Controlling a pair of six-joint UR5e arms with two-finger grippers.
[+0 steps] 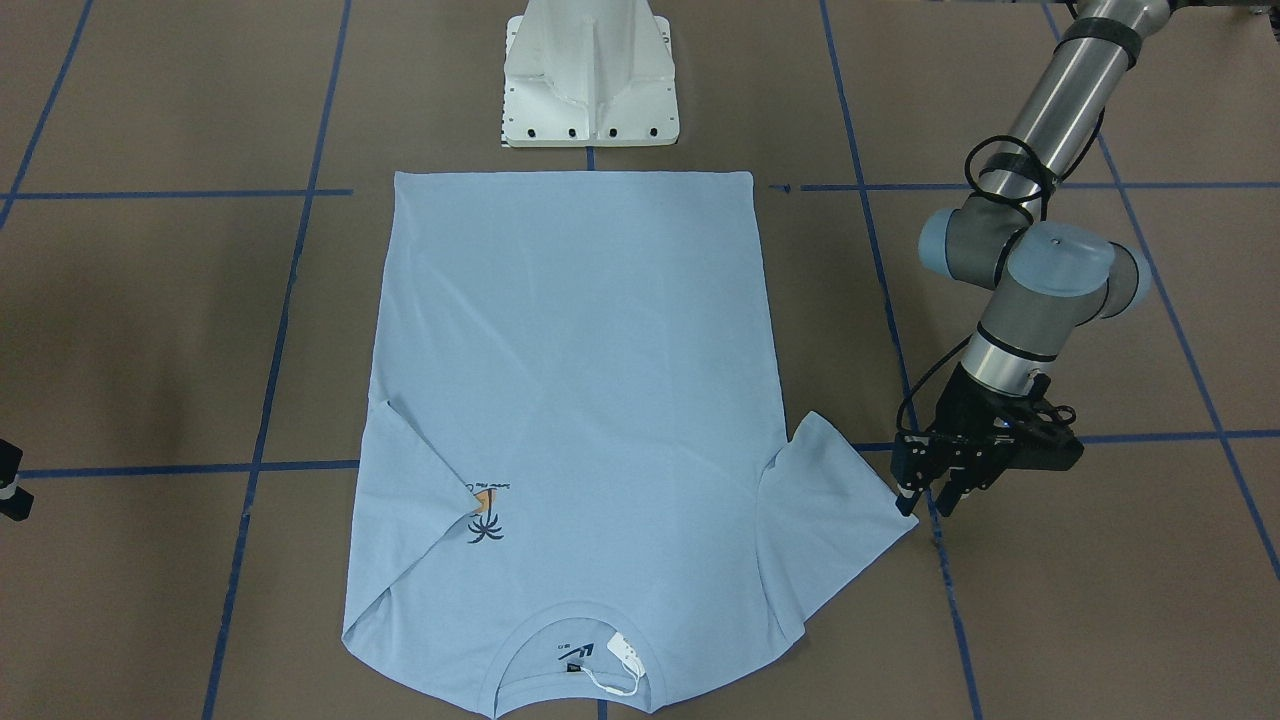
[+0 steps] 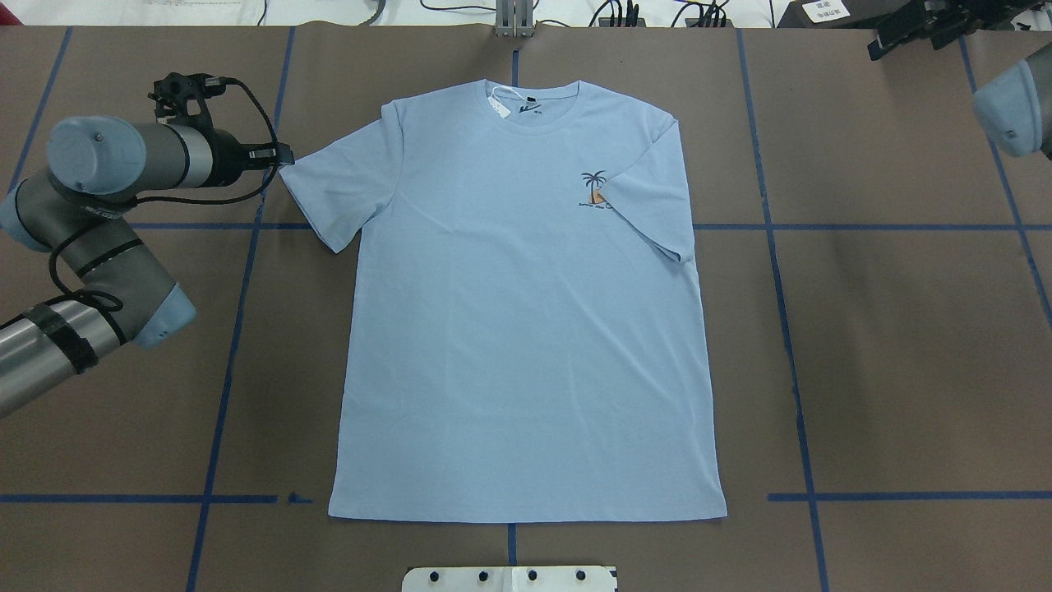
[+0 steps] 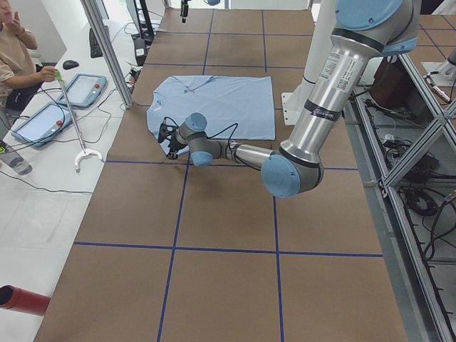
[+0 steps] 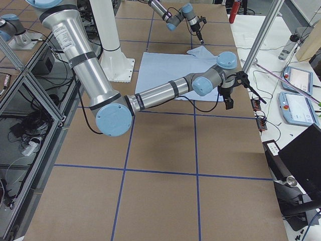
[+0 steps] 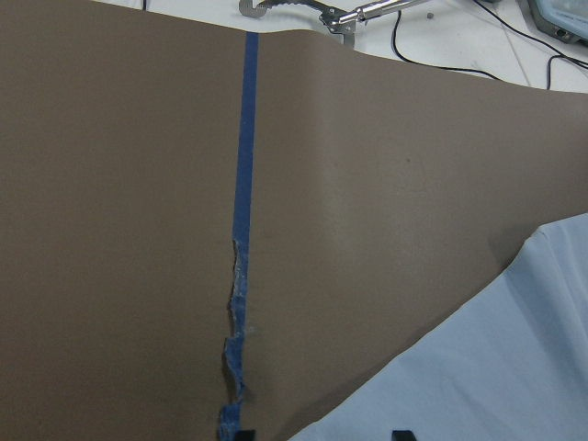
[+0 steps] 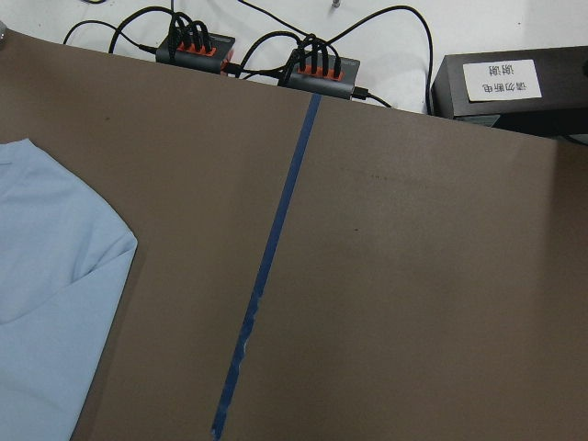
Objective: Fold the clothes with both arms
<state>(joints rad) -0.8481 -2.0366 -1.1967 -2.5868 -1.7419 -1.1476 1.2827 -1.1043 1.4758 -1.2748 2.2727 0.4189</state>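
Light blue short-sleeved T-shirt point(image 1: 570, 380) is lying flat on the brown worktop point(image 1: 150, 330). Your black two-finger left hand point(image 1: 925, 492) is hanging parted, empty, at the outspread sleeve point(image 1: 830, 490) corner; closing this shallow, you're risking a slip.

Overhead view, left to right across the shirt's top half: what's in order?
Silver-grey left arm → its black two-finger gripper → outspread sleeve of the light blue T-shirt → white hang tag → dark neck label → dark palm print → folded-in sleeve → right arm's pale blue joint cap.
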